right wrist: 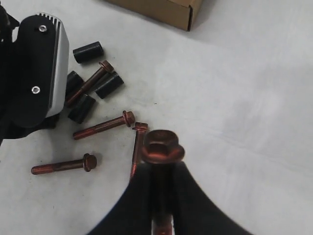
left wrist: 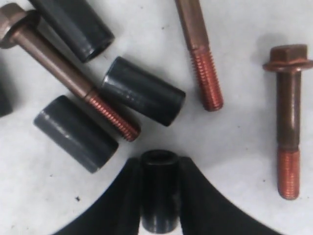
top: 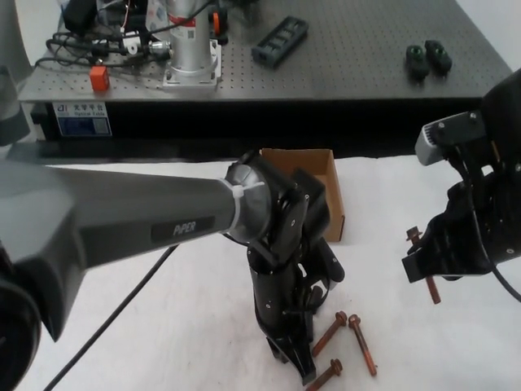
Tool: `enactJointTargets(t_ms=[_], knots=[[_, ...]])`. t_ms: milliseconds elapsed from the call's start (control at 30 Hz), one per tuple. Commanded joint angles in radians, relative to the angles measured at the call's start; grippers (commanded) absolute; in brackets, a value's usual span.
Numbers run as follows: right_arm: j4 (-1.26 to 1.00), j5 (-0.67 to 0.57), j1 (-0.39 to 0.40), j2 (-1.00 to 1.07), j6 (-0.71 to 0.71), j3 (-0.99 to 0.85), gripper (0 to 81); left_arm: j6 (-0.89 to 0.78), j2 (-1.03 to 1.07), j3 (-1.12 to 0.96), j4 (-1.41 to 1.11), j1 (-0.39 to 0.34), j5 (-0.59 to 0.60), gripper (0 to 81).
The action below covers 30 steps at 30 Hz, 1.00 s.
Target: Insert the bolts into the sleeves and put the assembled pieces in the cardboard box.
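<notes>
The left gripper (left wrist: 160, 169) clamps a black sleeve (left wrist: 159, 205) low near the bench's (top: 456, 350) front edge. Well apart to its right, the raised right gripper (right wrist: 160, 178) pinches a bolt (right wrist: 162, 147), head up and shank roughly vertical. The cardboard box (top: 313, 175) sits behind.

Tight around the left claw, open by the right

The left claw (left wrist: 160, 164), gripping a sleeve (left wrist: 159, 196), has loose sleeves (left wrist: 76, 132) and 3 bolts (left wrist: 288, 122) close around it on the surface (left wrist: 234, 147), with narrow gaps between them. The left arm (top: 122, 220) lies across in front of the cardboard box (top: 326, 175). Beside the right claw (right wrist: 159, 169), holding a bolt (right wrist: 161, 149), open surface runs up to the box.
</notes>
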Motion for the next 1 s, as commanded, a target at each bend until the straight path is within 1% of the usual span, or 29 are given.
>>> enactJointTargets(t_ms=[0,967], knots=[[-0.002,0.028,0.068,-0.071,0.002,0.009,0.2,-0.03,-0.006,-0.004,-0.002,-0.002,0.003,0.6],[-0.017,0.028,0.068,-0.072,0.005,0.009,0.2,-0.04,-0.016,-0.004,0.004,-0.002,0.003,0.6]])
